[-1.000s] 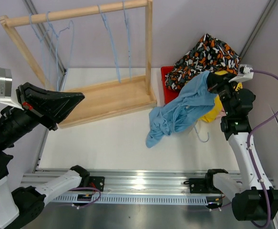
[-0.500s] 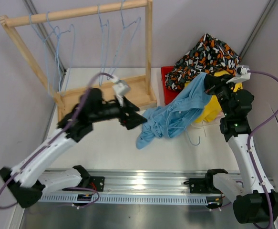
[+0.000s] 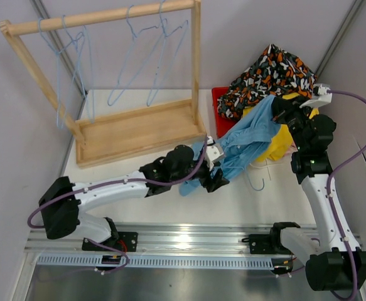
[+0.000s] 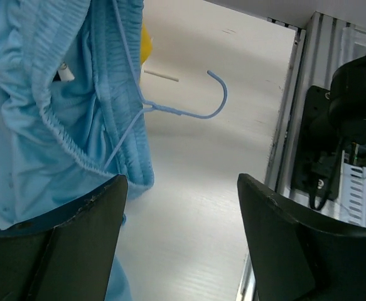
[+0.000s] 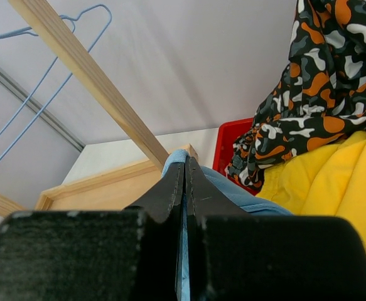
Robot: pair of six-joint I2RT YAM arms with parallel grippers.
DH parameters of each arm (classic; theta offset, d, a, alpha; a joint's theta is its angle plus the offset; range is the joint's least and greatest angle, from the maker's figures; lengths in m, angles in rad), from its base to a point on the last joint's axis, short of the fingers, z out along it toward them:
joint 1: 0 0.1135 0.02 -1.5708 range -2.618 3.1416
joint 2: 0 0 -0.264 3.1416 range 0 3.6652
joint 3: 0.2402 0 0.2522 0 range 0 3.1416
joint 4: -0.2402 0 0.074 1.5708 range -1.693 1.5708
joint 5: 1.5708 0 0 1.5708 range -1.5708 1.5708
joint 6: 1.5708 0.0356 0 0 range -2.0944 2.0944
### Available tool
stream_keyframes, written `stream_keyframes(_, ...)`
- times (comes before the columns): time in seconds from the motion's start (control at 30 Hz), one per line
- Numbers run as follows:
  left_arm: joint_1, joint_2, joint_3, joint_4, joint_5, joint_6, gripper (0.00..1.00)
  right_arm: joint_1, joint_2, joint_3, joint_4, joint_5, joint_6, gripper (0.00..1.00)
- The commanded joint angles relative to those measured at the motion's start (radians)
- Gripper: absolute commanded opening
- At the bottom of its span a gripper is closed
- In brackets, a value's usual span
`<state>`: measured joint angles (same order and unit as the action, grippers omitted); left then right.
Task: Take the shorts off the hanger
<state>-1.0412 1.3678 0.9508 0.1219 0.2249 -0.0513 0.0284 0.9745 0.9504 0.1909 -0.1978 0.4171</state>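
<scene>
The light blue shorts (image 3: pixel 244 143) hang limp in a drape from the right gripper (image 3: pixel 277 113), sloping down and to the left toward the white table (image 3: pixel 139 182); that gripper is clenched on a fold of the cloth, and in the right wrist view its 2 black fingers (image 5: pixel 170 188) meet with a thin strip of blue pinched between them. The left arm reaches across the table from the left, and the left gripper (image 3: pixel 215 179) sits at the low end of the shorts with its jaws spread wide and nothing between them; in the left wrist view the elastic waistband hangs just beside 1 finger (image 4: pixel 76 219), and whether they touch cannot be told. A blue wire hanger (image 4: pixel 189 114) is threaded into that waistband, its hook curving out over the bare table. Behind the right gripper, at the far right, the black-orange-white shorts (image 3: pixel 270 72) are heaped over a red bin (image 3: pixel 220 100), with the yellow shorts (image 3: pixel 282 143) bunched just beside them under the blue cloth. At the far left stands a wooden rack (image 3: pixel 195 56) with several bare blue hangers (image 3: pixel 129 63) on its top rail.
</scene>
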Motion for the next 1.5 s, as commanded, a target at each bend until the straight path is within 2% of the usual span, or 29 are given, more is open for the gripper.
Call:
stream_keyframes(0.0, -0.052, 0.059, 0.006, 0.238, -0.096, 0.097, 0.76, -0.005, 0.006, 0.025, 0.038, -0.003, -0.008, 0.0)
stream_keyframes(0.33, -0.056, 0.332, 0.101, 0.358, -0.199, 0.26, 0.75, -0.019, 0.021, -0.001, 0.05, -0.02, -0.005, 0.0)
stream_keyframes(0.47, -0.046, 0.421, 0.146, 0.41, -0.216, 0.281, 0.74, -0.018, 0.027, -0.015, 0.073, -0.029, 0.017, 0.0)
stream_keyframes(0.73, -0.031, 0.576, 0.284, 0.383, -0.194, 0.32, 0.71, -0.054, 0.046, -0.032, 0.099, -0.038, 0.026, 0.0)
stream_keyframes(0.9, -0.023, 0.594, 0.295, 0.346, -0.2, 0.356, 0.67, -0.071, 0.053, -0.035, 0.107, -0.043, 0.032, 0.0)
stream_keyframes(1.17, -0.022, 0.488, 0.129, 0.374, -0.188, 0.37, 0.65, -0.093, 0.073, -0.033, 0.13, -0.052, 0.049, 0.0)
stream_keyframes(1.47, -0.022, 0.52, 0.143, 0.398, -0.165, 0.373, 0.65, -0.097, 0.104, -0.013, 0.156, -0.063, 0.078, 0.0)
